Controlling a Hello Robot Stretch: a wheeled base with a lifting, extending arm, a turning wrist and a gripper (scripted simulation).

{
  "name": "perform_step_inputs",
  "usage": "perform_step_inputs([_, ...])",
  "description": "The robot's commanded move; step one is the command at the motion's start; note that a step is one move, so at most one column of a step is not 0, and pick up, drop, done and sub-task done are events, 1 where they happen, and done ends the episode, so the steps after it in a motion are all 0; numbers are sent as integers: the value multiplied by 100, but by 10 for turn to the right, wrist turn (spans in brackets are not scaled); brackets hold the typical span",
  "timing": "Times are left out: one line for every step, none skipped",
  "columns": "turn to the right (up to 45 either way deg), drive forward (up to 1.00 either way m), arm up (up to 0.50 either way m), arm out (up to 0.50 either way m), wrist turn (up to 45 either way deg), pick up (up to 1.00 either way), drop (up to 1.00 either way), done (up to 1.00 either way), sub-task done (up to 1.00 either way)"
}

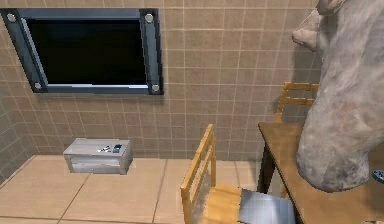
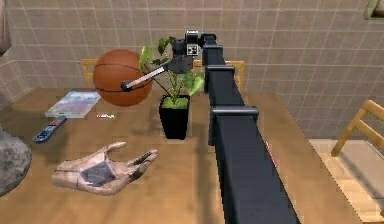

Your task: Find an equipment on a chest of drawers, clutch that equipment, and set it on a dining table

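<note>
Basketball (image 2: pixel 122 78), orange, upper left of the arm side view, at the far edge of the tabletop (image 2: pixel 290 150); one thin finger (image 2: pixel 148 77) lies across its front. Whether the ball hangs clear of the tabletop cannot be told, so whether the jaws grip it or are released cannot be told. Arm (image 2: pixel 235 130), dark square bar, bottom edge to top centre, ending at the jaws' dark body. Potted plant (image 2: pixel 175 100), black pot, green leaves, centre, just left of the arm. Blue booklet (image 2: pixel 78 101), flat, left, just below the ball. Remote (image 2: pixel 50 129), left, near the booklet. Hand-shaped sculpture (image 2: pixel 105 170), flat, lower left. Grey statue (image 2: pixel 10 165), left edge. Chair (image 2: pixel 360 125), wooden, right edge. Forward view: wall screen (image 1: pixel 88 50), dark, grey frame, upper left, on a tiled wall. Grey box (image 1: pixel 98 155), on the floor, lower left, against the wall. Wooden chair (image 1: pixel 205 185), bottom centre, just beside the tabletop. Second chair (image 1: pixel 295 100), right, behind the tabletop.
</note>
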Motion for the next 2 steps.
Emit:
perform_step_inputs([0, 0, -32, 0, 0, 0, 0, 0, 0])
perform_step_inputs([0, 0, 0, 0, 0, 0, 100, 0, 0])
